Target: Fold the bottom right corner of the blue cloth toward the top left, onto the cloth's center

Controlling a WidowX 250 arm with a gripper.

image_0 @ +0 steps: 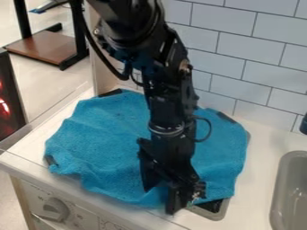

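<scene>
In the camera view, a black two-finger gripper (160, 196), fingers apart, hangs at lower center over a blue cloth (105, 143) draped across a toy stove (72, 207), seemingly mid-handling; any grasp calls for careful alignment with the fabric's edge.

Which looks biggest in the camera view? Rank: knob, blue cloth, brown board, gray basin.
1. Blue cloth, clearly largest
2. Gray basin, visible part only; cut off at the right edge
3. Brown board, farther back
4. Knob
</scene>
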